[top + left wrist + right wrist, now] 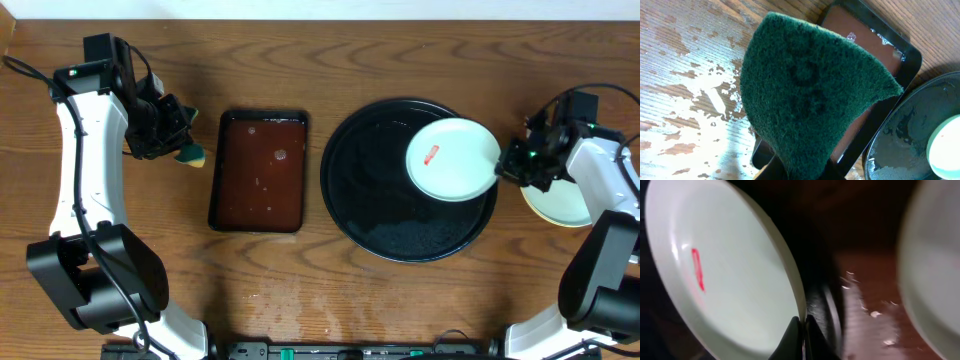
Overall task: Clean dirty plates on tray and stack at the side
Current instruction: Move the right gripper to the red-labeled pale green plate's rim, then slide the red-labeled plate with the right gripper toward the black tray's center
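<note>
The right claw (505, 165) pinches only the thin rim of the red-smeared plate (452, 158) at the black tray's (370, 205) right edge, so it might slip out and fall; the left claw (182, 145) squeezes a sponge (193, 156).

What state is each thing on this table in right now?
Rectangular tray: holding brown liquid.
Sponge: clamped in left fingers, beside it.
Smeared plate: dirty, rim pinched by right fingers.
Round tray: wet, only that plate on it.
Side plate: on the table, right of round tray.
</note>
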`<state>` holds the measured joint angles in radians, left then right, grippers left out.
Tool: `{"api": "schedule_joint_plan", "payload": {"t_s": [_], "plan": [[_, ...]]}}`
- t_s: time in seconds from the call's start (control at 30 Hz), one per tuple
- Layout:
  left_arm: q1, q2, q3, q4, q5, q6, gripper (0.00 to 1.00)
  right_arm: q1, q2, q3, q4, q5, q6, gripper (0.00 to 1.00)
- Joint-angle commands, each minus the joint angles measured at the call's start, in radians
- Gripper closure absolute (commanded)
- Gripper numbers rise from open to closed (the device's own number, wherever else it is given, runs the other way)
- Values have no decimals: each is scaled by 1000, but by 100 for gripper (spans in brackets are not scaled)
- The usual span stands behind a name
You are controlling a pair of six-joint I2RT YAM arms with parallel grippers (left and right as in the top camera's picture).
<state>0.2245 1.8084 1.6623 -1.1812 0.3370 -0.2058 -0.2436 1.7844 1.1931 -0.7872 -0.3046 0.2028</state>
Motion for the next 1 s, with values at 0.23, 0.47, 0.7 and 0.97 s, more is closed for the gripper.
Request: {"api": "schedule_joint_plan", "payload": {"t_s": [0.23, 0.47, 0.7, 0.97], "plan": [[-2, 2, -6, -3, 2, 0, 91, 182, -24, -21, 32, 76, 48, 99], [-2, 2, -6, -3, 2, 0, 92, 294, -24, -31, 108, 180, 128, 99], [-2, 2, -6, -3, 2, -4, 92, 332, -24, -31, 144, 203, 103, 61], [-29, 2, -6, 8, 1, -28, 92, 282, -24, -31, 179, 202, 61, 56]]}}
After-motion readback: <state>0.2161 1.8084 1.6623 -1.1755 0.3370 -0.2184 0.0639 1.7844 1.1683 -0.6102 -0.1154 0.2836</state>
